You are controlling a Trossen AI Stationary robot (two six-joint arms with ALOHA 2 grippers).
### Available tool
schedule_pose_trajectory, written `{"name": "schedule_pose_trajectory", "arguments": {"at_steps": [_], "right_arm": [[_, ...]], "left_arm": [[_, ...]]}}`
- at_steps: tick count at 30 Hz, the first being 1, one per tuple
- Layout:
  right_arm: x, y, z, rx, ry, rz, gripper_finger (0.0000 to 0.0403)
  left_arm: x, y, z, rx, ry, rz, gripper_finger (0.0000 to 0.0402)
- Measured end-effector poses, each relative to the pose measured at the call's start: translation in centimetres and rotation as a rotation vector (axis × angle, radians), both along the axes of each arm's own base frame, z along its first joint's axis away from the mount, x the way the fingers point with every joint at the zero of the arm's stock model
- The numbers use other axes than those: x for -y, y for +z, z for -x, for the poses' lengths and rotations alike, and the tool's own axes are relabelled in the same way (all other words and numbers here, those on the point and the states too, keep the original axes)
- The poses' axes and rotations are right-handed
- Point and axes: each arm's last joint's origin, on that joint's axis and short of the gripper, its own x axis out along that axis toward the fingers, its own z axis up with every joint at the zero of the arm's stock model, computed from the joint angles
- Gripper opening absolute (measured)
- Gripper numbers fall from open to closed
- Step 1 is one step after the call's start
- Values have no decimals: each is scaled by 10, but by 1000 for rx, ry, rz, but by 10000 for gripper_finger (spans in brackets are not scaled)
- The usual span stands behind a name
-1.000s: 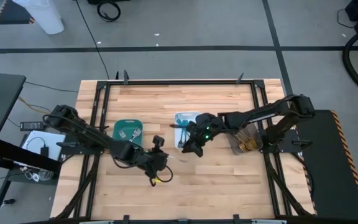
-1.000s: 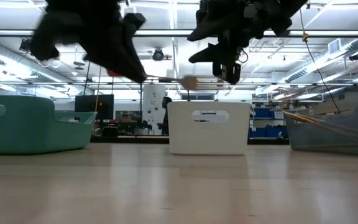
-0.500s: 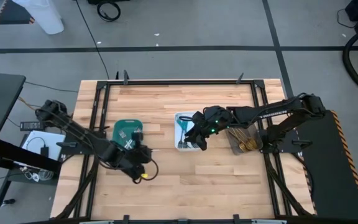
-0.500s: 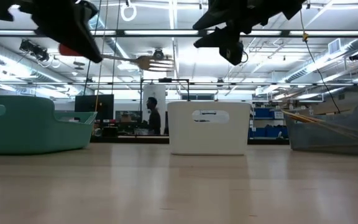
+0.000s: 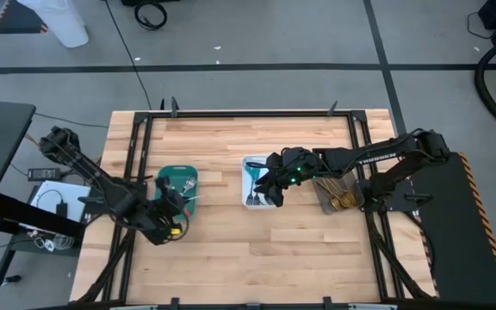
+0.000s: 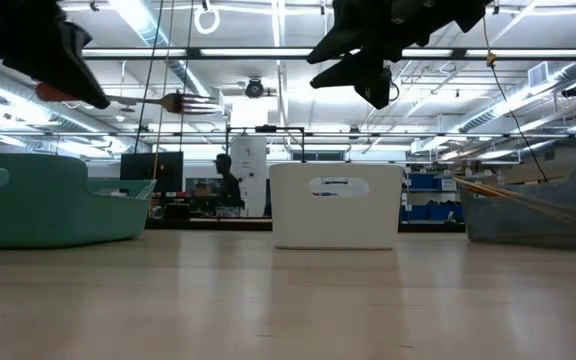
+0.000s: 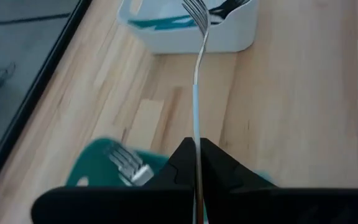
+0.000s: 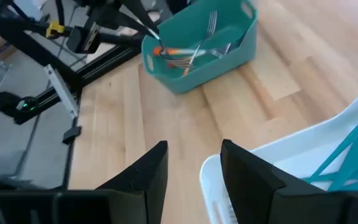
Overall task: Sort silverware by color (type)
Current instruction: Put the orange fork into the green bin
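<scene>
My left gripper [image 5: 170, 222] is shut on a fork [image 6: 173, 101] with an orange handle and hangs beside the teal tray's [image 5: 164, 175] near end. Two forks [image 7: 126, 165] lie in that tray. My right gripper [image 5: 268, 188] stands open above the white tray [image 5: 252, 161], nothing between its fingers. Blue-handled silverware [image 8: 353, 155] lies in the white tray. Gold pieces [image 5: 344, 202] fill the grey-brown tray [image 5: 327, 205] at the right. My left gripper pinches the fork's handle end [image 7: 196, 144] between its two fingers. The fork runs on along the fingers, with stem and tines [image 7: 194, 9] sticking out ahead. It hangs about level, clear of the table and the trays.
The three trays stand in a row across the table's middle: teal [image 6: 28, 200] left, white [image 6: 336, 205] centre, grey-brown [image 6: 538, 215] right. Bare wood lies in front of and behind them. A black frame [image 5: 248, 113] rims the table. A person stands in the room beyond.
My left gripper has carried the fork from the table's near middle toward the left edge, up to the teal tray, rising a little and rolling about its own axis; the fork stays clear of the table. My right gripper has drifted slightly up and toward the far edge over the white tray.
</scene>
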Motion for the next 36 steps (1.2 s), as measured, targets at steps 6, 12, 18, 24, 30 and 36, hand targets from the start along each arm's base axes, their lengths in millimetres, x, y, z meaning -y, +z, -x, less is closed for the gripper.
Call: {"name": "schedule_pose_trajectory", "arguments": {"at_steps": [6, 12, 18, 24, 30, 36], "right_arm": [[3, 2, -1, 27, -68, 66, 154], [6, 2, -1, 24, -159, 117, 153], [9, 2, -1, 25, -243, 199, 153], [13, 8, -3, 83, -341, 302, 153], [15, 16, -6, 162, -350, 357, 153], [20, 18, -7, 171, -370, 361, 153]], "left_arm": [[-13, -8, 27, 70, 54, 73, 15], [-28, -24, 49, 112, 160, 170, 15], [-29, -29, 58, 114, 175, 192, 15], [-28, -30, 66, 122, 155, 139, 15], [-27, -28, 70, 197, 167, 120, 16], [-25, -27, 71, 261, 192, 155, 16]]}}
